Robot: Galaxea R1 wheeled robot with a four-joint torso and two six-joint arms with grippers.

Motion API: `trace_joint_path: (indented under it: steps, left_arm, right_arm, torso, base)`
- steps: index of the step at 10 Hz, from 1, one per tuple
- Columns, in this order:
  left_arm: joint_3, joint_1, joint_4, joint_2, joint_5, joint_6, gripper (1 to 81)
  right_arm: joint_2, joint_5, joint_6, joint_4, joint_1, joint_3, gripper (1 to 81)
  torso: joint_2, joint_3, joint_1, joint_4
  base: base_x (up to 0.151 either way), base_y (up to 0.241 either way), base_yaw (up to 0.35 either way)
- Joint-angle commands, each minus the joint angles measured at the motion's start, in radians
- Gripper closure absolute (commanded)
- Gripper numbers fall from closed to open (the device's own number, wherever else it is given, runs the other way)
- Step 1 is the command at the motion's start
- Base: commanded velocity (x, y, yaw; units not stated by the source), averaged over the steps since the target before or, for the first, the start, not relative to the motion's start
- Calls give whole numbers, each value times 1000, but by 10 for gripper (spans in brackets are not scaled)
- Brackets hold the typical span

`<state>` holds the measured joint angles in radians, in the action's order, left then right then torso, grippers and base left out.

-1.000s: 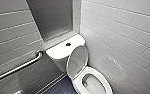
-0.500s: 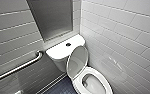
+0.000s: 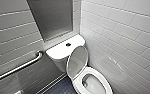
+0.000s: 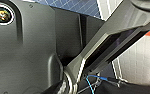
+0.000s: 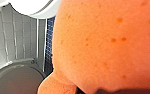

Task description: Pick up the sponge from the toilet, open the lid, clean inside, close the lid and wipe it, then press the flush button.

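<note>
Holding sponge [image 5: 103, 45] in right jaws, left jaws unclear, lid [image 3: 77, 61] raised, wall [image 3: 121, 37] beside toilet [image 3: 59, 51].

Restroom: white toilet [image 3: 78, 63], wall grab bar [image 3: 16, 69], tiled walls [image 3: 121, 32].

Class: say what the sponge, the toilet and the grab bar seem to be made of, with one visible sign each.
The sponge: soft foam, it seems, matte orange with small darker pores. The toilet: probably glazed ceramic, glossy white with soft reflections. The grab bar: likely metal, a grey tube with a bright sheen along it.
</note>
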<state>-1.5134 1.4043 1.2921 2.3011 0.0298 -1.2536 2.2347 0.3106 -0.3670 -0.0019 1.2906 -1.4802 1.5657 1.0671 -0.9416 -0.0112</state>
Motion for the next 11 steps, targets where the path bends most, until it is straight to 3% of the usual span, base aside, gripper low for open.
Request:
trace_joint_path:
  steps: [1, 6, 11]
  left_arm:
    - [-46, 38, 38, 50, 19, 6, 10]
    - [-199, 100, 44, 152, 16, 22, 10]
    - [-294, 127, 42, 218, 16, 20, 10]
  right_arm:
    - [-94, -44, -7, -12, -154, 86, 811]
    - [-25, -258, -16, 31, -466, 43, 811]
    - [117, -364, -20, 100, -665, -127, 811]
  torso:
    - [0, 0, 0, 0]
    - [0, 0, 0, 0]
    - [0, 0, 0, 0]
  base:
    - [0, 0, 0]
    - [0, 0, 0]
    - [0, 0, 0]
